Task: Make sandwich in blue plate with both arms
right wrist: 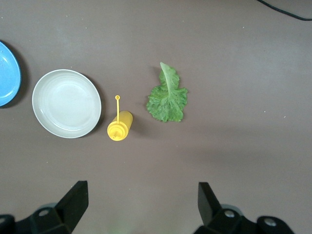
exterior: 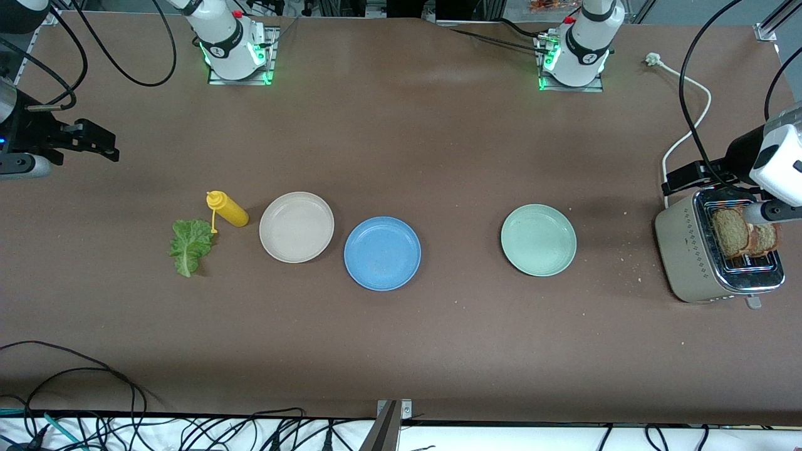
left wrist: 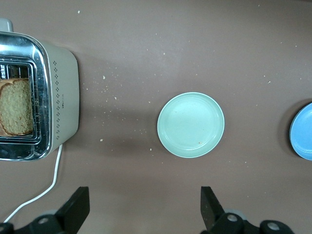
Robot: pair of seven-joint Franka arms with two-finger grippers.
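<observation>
Blue plate [exterior: 382, 253]: lowest of the three plates in the front view, so nearest that camera; bare, between the beige plate [exterior: 296, 227] and the mint plate [exterior: 538, 240]; rigid and shallow, likely to slide if nudged; best loaded from above, not gripped.
Lettuce leaf [exterior: 190, 245]: flat on the table toward the right arm's end, just beside the yellow squeeze bottle [exterior: 227, 209]; probably limp, featherlight and easily torn; pinch at the pale stem end or along the rib, gently.
Toast slices [exterior: 744, 233]: two, upright in the slots of the toaster [exterior: 714, 257] toward the left arm's end; judged stiff yet crumbly and light; take by the crust edge standing proud of the slot, lift straight up, squeeze softly.
Sandwich: not yet begun; bread and leaf well apart, nothing on the blue plate.
Left gripper [left wrist: 141, 207]: up in the air over bare table between toaster and mint plate, aimed straight down; jaws spread wide, holding nothing.
Right gripper [right wrist: 141, 202]: aloft over bare table near the bottle and leaf, aimed straight down; jaws likewise wide apart and empty.
Arms: both drawn toward the table's ends, neither touching anything.
</observation>
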